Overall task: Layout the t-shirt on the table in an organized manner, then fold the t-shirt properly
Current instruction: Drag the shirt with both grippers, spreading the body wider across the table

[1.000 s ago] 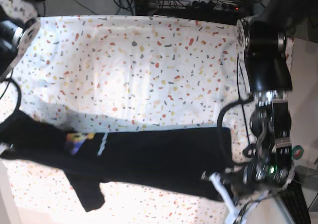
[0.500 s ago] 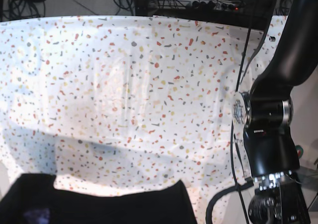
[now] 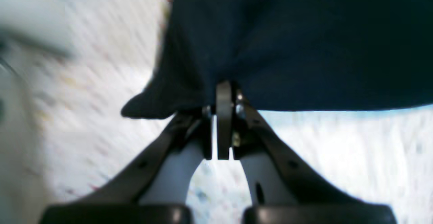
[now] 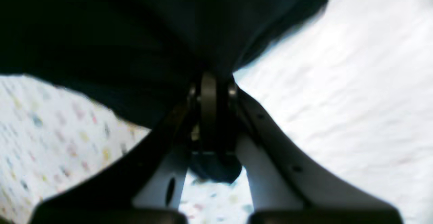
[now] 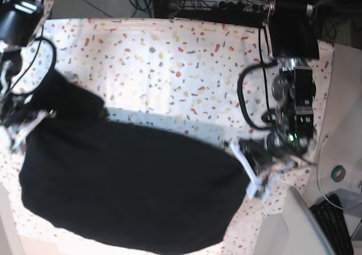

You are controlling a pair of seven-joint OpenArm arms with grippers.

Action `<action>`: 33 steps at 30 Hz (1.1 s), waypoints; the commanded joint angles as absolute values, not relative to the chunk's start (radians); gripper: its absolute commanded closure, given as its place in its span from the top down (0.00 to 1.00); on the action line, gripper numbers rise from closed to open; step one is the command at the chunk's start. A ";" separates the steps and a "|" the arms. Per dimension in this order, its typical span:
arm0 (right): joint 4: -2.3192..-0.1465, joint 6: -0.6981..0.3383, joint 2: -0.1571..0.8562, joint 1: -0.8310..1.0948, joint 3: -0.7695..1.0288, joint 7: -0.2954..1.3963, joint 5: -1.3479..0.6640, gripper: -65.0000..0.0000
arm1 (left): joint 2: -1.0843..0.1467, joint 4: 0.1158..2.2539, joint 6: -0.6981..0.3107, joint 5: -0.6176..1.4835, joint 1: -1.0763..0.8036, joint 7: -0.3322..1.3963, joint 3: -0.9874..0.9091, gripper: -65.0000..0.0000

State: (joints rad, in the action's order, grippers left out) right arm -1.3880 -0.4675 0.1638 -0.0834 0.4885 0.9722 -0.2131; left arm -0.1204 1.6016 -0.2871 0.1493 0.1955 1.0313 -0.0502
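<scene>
T-shirt [image 5: 130,187] is held spread over the counter's [image 5: 169,68] near half, billowing, likely so it can be laid flat. Left hand [image 3: 223,122] is clenched on one edge, right hand [image 4: 209,115] on another.

I see the black t-shirt [image 5: 130,193] billowing wide across the lower half of the frame, plain side up, over the flecked white table [image 5: 169,68].
</scene>
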 commanded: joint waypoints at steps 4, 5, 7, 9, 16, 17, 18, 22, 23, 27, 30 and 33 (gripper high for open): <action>-1.260 -0.472 0.189 -0.054 0.493 0.858 -0.229 0.00 | -0.139 1.618 -0.288 0.159 0.096 1.006 -0.051 0.00; -1.234 -0.472 0.193 -0.048 0.493 0.848 -0.229 0.00 | -0.139 1.618 -0.288 0.159 0.074 1.006 -0.051 0.00; -1.202 -0.472 0.196 -0.039 0.493 0.840 -0.231 0.00 | -0.139 1.618 -0.288 0.159 0.041 1.006 -0.051 0.00; -1.188 -0.472 0.196 -0.039 0.493 0.840 -0.231 0.00 | -0.139 1.612 -0.288 0.159 0.015 1.004 -0.051 0.00; -1.188 -0.424 0.194 -0.007 0.530 0.840 -0.229 0.00 | -0.154 1.527 -0.286 0.159 -0.038 0.921 -0.053 0.00; -1.187 -0.417 0.189 -0.005 0.552 0.840 -0.229 0.00 | -0.160 1.517 -0.286 0.159 -0.051 0.895 -0.053 0.00; -1.187 -0.414 0.188 -0.001 0.570 0.843 -0.229 0.00 | -0.165 1.501 -0.286 0.159 -0.061 0.875 -0.053 0.00; -1.173 -0.415 0.193 -0.008 0.601 0.848 -0.234 0.00 | -0.165 1.449 -0.286 0.159 -0.058 0.860 -0.053 0.00; -1.181 -0.415 0.193 -0.008 0.605 0.848 -0.234 0.00 | -0.165 1.445 -0.286 0.160 -0.054 0.860 -0.053 0.00; -1.264 -0.415 0.188 0.007 0.657 0.878 -0.236 0.45 | -0.165 1.448 -0.286 0.160 -0.053 0.860 -0.053 0.00; -1.455 -0.417 0.150 0.068 0.722 0.928 -0.237 0.56 | -0.168 1.448 -0.286 0.160 -0.058 0.860 -0.053 0.00; -1.577 -0.417 0.120 0.085 0.733 0.866 -0.232 0.51 | -0.202 1.448 -0.286 0.166 -0.064 0.860 -0.053 0.00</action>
